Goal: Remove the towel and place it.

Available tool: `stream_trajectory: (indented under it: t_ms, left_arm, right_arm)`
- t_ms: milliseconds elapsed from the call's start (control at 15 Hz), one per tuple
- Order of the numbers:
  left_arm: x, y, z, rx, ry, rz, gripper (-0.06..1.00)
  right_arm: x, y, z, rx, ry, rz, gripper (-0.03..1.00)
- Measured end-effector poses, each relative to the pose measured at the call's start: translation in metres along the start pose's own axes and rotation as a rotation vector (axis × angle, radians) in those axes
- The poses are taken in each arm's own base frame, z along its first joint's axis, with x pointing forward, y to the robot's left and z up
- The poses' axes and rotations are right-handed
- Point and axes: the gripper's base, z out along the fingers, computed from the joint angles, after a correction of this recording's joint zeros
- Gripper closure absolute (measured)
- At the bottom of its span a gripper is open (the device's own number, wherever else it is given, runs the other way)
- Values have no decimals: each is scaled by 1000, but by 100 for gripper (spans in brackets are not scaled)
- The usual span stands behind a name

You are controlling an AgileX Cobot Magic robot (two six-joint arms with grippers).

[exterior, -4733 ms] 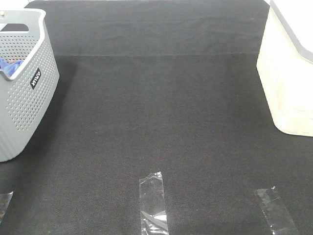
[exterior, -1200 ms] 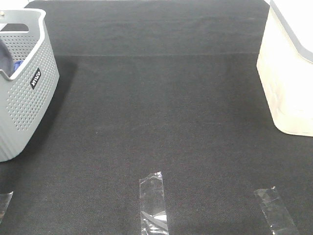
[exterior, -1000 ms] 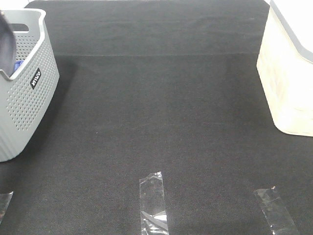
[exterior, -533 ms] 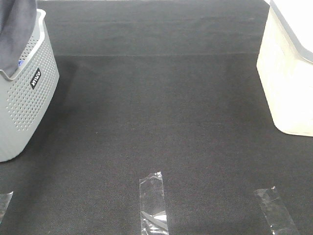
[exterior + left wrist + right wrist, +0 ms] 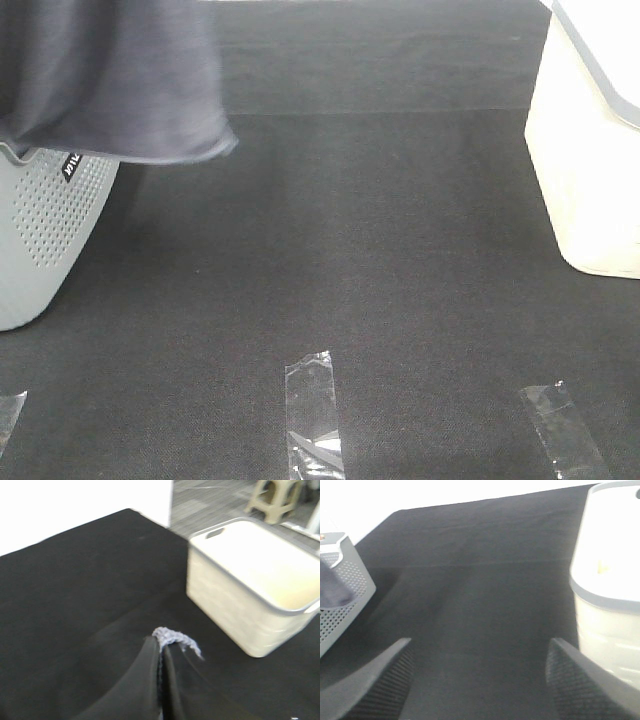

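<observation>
The slate-grey towel (image 5: 110, 80) hangs at the top left of the exterior view, draped in front of the grey perforated basket (image 5: 40, 240), with its lower hem at the basket's rim. The arm holding it is out of that view. In the left wrist view my left gripper (image 5: 161, 649) is shut on a pinch of the towel (image 5: 176, 639), high above the table. My right gripper (image 5: 480, 680) is open and empty over the black mat. The right wrist view also shows the towel (image 5: 332, 587) over the grey basket (image 5: 350, 600).
A white basket (image 5: 590, 150) stands at the right edge; it also shows in the left wrist view (image 5: 250, 590) and the right wrist view (image 5: 610, 580). Strips of clear tape (image 5: 312, 410) lie on the black mat (image 5: 350, 230) near the front edge.
The towel has risen out of the grey basket and swung to the right; it now hangs wide over the basket's top. The blue cloth in the basket is now hidden.
</observation>
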Motion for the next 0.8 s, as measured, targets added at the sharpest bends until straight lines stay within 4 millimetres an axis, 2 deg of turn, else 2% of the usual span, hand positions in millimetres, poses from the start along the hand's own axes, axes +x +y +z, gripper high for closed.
stream_trajectory:
  t_ms: [67, 133, 267, 333, 600, 800]
  left_arm:
    - [-1, -6, 1, 27, -4, -7, 94]
    - [-1, -13, 3, 58, -6, -8, 94]
    - [-1, -21, 4, 83, -4, -1, 94]
    - [-1, -26, 5, 100, -3, 4, 94]
    - [-1, -43, 8, 154, 1, 21, 94]
    - [0, -52, 9, 182, 7, 31, 94]
  right_arm:
    - [-3, -1, 11, -26, 21, -20, 27]
    - [-3, -1, 32, -87, 83, -120, 27]
    - [-1, 2, 63, -237, 158, -137, 27]
    - [-1, 4, 68, -283, 156, -139, 27]
    - [-3, 12, 113, -584, 78, -154, 27]
    - [0, 12, 138, -709, 11, -147, 27]
